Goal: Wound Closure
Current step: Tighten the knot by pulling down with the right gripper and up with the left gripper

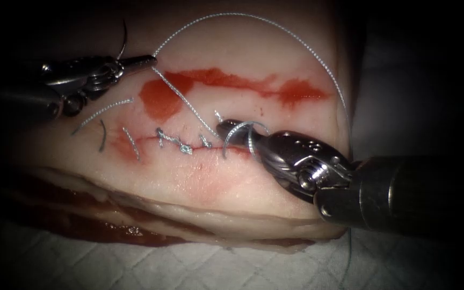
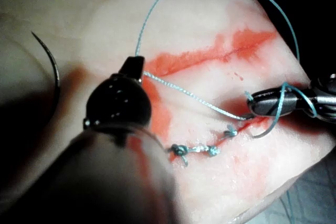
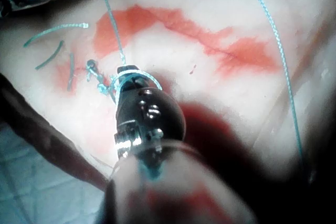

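The tissue (image 1: 275, 64) has a cut (image 1: 151, 140) closed by several knotted stitches (image 1: 186, 147). My left tool (image 1: 149, 60) is shut on the thread (image 1: 275, 24) above the cut's left end. One strand runs down to the stitch line; the other arcs wide to the right. The curved needle (image 1: 123, 37) is free of the tissue just behind this tool, in neither tool's jaws, and it also shows in the left wrist view (image 2: 54, 72). My right tool (image 1: 225, 128) lies at the cut's right part with thread looped around it (image 2: 283, 100), shut on the short thread end (image 1: 219, 116).
Red fluid (image 1: 162, 96) stains the tissue above the cut, with a second patch (image 1: 294, 88) further right. Several cut ends of thread (image 1: 103, 110) lie by the cut's left end. White cloth (image 1: 81, 263) lies under the tissue's front edge.
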`<state>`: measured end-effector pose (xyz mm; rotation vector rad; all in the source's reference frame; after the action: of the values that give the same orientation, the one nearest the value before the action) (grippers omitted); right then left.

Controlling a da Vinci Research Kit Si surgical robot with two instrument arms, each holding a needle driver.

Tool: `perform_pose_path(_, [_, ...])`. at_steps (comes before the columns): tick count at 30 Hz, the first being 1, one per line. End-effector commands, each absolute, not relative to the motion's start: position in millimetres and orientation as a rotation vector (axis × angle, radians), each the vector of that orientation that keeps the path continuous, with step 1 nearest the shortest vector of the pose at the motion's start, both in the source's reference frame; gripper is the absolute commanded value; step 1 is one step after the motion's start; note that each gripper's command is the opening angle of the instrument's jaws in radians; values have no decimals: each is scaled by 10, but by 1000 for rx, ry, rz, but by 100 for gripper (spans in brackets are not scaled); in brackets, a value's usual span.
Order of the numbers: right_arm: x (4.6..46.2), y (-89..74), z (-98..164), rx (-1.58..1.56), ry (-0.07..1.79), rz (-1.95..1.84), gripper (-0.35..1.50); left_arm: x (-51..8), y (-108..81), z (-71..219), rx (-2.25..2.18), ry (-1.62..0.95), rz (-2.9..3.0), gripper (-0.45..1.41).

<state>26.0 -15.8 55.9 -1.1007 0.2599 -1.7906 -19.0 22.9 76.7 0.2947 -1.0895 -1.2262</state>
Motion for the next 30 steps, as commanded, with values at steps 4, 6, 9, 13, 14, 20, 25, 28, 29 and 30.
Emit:
perform_pose_path(4, [262, -159, 557, -1093, 238, -1783, -35, -210, 271, 780, 223, -1075, -1235, -45])
perform_pose_path(6, [261, -159, 554, -1091, 239, -1782, -35, -215, 283, 785, 197, -1071, -1225, -45])
perform_pose_path(9, [261, -161, 552, -1088, 229, -1785, -35, -223, 299, 793, 172, -1067, -1221, -45])
perform_pose_path(13, [262, -165, 550, -1094, 219, -1800, -35, -233, 321, 806, 139, -1061, -1240, -45])
perform_pose_path(14, [262, -165, 549, -1094, 219, -1799, -35, -236, 322, 807, 123, -1054, -1243, -45])
perform_pose_path(20, [261, -170, 543, -1122, 157, -1919, -35, -245, 321, 811, 77, -1015, -1214, -45])
perform_pose_path(25, [257, -172, 536, -1115, 112, -2068, -35, -243, 322, 810, 64, -1004, -1214, -45])
perform_pose_path(28, [254, -174, 534, -1124, 80, -2199, -35, -246, 326, 808, 36, -993, -1184, -45])
perform_pose_path(29, [253, -176, 533, -1114, 68, -2258, -35, -247, 328, 807, 13, -986, -1152, -45])
perform_pose_path(30, [252, -178, 532, -1094, 54, -2349, -35, -249, 330, 806, -24, -970, -1097, -45])
